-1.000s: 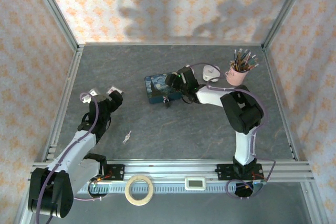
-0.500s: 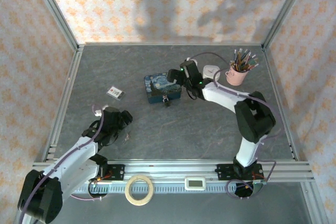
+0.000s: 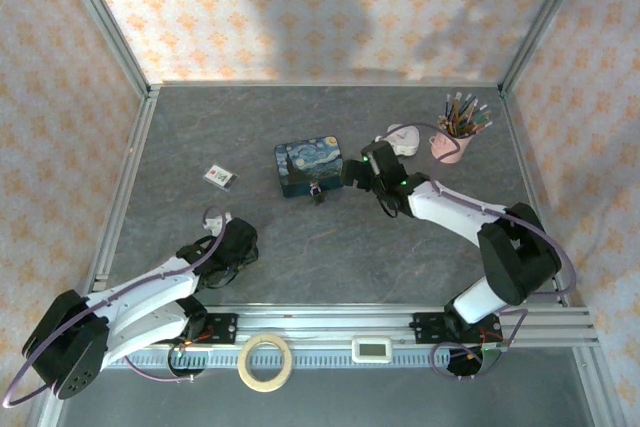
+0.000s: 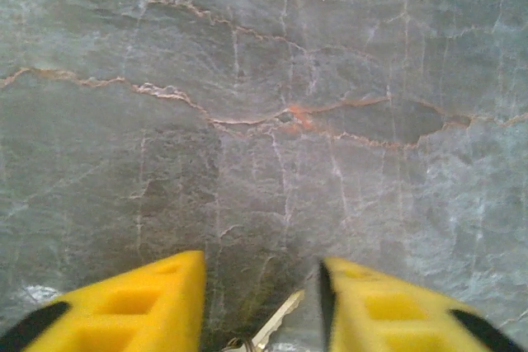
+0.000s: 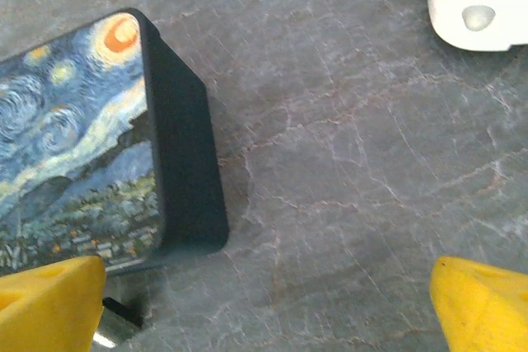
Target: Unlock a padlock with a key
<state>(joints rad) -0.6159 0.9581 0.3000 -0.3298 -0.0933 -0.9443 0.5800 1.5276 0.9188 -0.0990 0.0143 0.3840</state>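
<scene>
Surface: grey veined table.
Room: orange-flowered wallpaper.
Left gripper: fingers parted, key between them.
Right gripper: spread wide.
Padlock: at the tin's 6 o'clock.

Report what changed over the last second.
The left gripper swung from beside the small card toward the near edge and now has the key between its open fingers. The right gripper drew back off the starry-night tin to its right side, open. Padlock, tin, white case and pencil cup stayed put.
</scene>
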